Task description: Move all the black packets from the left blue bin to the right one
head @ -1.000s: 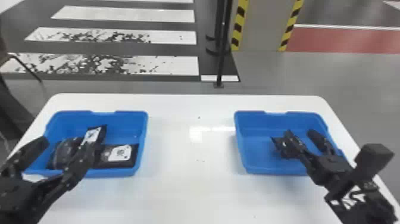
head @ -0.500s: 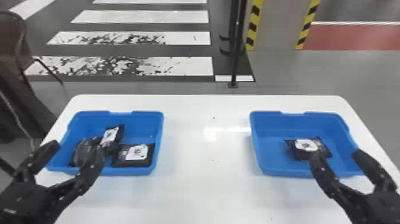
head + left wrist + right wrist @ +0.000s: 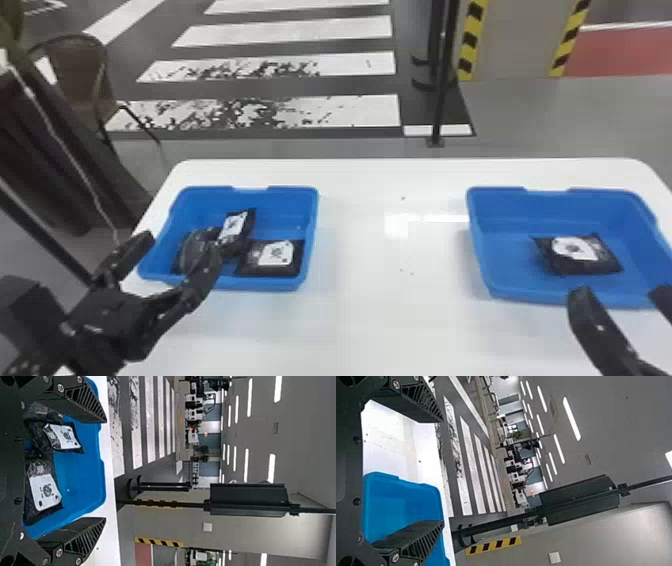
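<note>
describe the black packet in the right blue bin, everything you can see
The black packet looks like soft, slightly crumpled film with pointed corners. A white label with a dark mark covers part of its upper face. It lies on the floor of the right blue bin, away from the walls; no gripper touches it.

Bright ceiling lights (image 3: pixel 571 418), tabletop (image 3: pixel 360 320) glare (a white patch).

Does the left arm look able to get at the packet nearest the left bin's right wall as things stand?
Probably yes: the left end effector is open, and that packet lies label-up, mostly uncovered. The tilted packet beside it may crowd one side, though.
</note>
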Tool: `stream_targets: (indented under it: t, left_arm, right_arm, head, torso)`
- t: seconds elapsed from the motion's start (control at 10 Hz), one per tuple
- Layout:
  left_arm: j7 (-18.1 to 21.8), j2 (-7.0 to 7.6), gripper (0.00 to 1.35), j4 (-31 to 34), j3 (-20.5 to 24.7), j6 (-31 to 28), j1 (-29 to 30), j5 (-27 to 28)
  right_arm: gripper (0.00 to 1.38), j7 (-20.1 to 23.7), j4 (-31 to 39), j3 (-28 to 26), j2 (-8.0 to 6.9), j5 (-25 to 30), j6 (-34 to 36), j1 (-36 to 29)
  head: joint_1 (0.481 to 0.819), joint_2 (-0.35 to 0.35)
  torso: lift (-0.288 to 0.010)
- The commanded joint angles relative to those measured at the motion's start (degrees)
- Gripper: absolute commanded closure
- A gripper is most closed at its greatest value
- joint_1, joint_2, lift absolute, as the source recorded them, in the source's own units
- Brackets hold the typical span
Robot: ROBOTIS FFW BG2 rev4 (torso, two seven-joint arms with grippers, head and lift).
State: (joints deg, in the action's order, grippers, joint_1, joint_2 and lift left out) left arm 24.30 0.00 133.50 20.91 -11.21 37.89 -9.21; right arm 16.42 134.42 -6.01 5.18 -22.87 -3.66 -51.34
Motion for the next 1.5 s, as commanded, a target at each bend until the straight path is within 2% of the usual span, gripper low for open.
stream_targets:
  t: [0.0, 0.3, 0.4, 0.5, 0.7, 0.9, 1.1, 1.3, 1.4]
  left_arm:
    - [0.0, 0.0, 0.17, -4.2, -0.2, -2.4, -5.0, 3.5]
    - [0.0, 3.25, 0.17, -14.9, -2.4, -7.6, -16.9, 11.5]
    - [0.2, 3.96, 0.17, -18.3, -3.7, -11.1, -20.6, 12.1]
    - [1.1, 4.4, 0.17, -20.1, -4.9, -17.1, -23.8, 14.1]
    - [3.5, 5.98, 0.17, -20.2, -8.0, -26.3, -29.5, 21.8]
    - [7.1, 8.61, 0.17, -20.2, -12.9, -31.3, -32.8, 26.8]
    - [10.5, 9.58, 0.17, -20.5, -16.2, -34.4, -34.9, 31.5]
    - [12.3, 9.93, 0.17, -21.2, -17.3, -39.6, -35.2, 33.1]
    - [13.7, 10.46, 0.17, -23.3, -18.1, -39.8, -36.5, 34.0]
  right_arm:
    - [0.12, 0.0, -0.5, 0.4, 0.18, -0.6, 0.0, 0.3]
    - [0.12, 0.0, -1.2, 0.8, 0.18, -1.2, 0.1, 0.7]
    - [0.12, 0.0, -1.5, 1.0, 0.18, -1.6, 0.1, 0.7]
    - [0.12, 0.0, -1.6, 1.0, 0.18, -1.8, 0.1, 0.9]
    - [0.12, 0.0, -1.6, 1.1, 0.27, -2.0, 0.6, 0.9]
    - [0.12, 0.0, -1.7, 1.3, 0.27, -2.4, 1.0, 1.0]
    - [0.12, 0.0, -2.0, 1.7, 0.27, -2.5, 1.4, 1.3]
    - [0.12, 0.0, -2.3, 1.9, 0.36, -3.1, 1.4, 1.4]
    - [0.12, 0.0, -2.3, 1.9, 0.36, -3.1, 1.5, 1.4]
  head:
    - [0.695, 0.143]
    - [0.695, 0.168]
    - [0.695, 0.17]
    - [0.695, 0.169]
    - [0.695, 0.154]
    - [0.695, 0.147]
    - [0.695, 0.118]
    - [0.695, 0.11]
    - [0.695, 0.113]
  torso:
    - [-0.14]
    - [-0.14]
    - [-0.14]
    - [-0.14]
    - [-0.14]
    - [-0.14]
    - [-0.14]
    - [-0.14]
    - [-0.14]
